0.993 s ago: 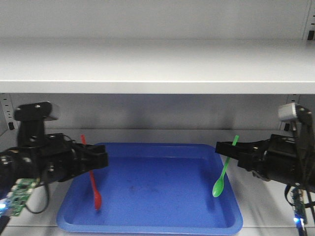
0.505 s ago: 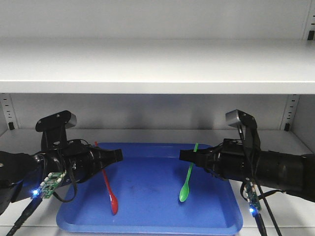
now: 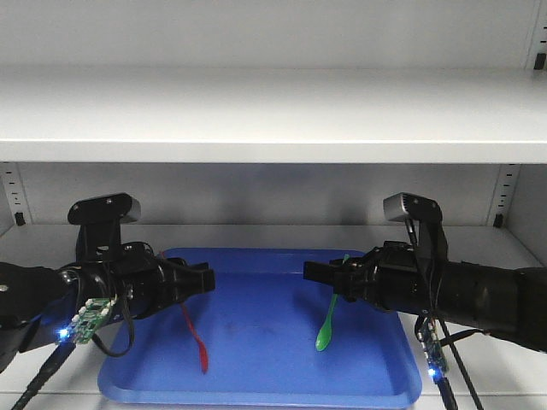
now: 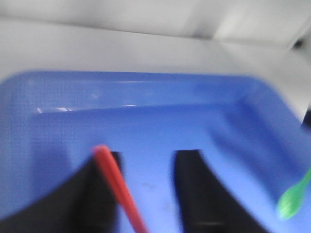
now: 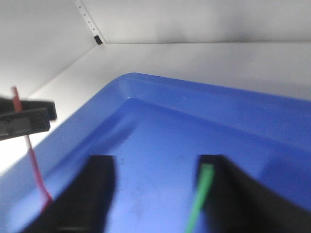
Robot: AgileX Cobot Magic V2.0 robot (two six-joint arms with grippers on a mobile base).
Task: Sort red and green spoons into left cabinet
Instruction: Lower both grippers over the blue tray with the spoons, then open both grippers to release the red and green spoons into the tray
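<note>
My left gripper [image 3: 209, 278] hovers over the left half of a blue tray [image 3: 256, 395], its jaws open. The red spoon [image 3: 195, 337] hangs blurred below it, bowl down near the tray floor. In the left wrist view the red spoon [image 4: 119, 187] lies along the inner edge of the left finger [image 4: 92, 194]. My right gripper [image 3: 309, 272] is open over the tray's right half. The green spoon [image 3: 326, 327] slants down from it, and in the right wrist view the green spoon [image 5: 199, 204] rests against the right finger [image 5: 233, 194]. The tray sits on the left cabinet's lower shelf [image 3: 479, 239].
A wide grey shelf [image 3: 273, 120] overhangs both arms. Slotted peg strips [image 3: 12, 196] run down the back corners. The two grippers face each other about a hand's width apart above the tray's middle.
Both arms have swung inward over the tray toward each other. Both jaws now stand apart, and the red spoon has slipped lower toward the tray floor.
</note>
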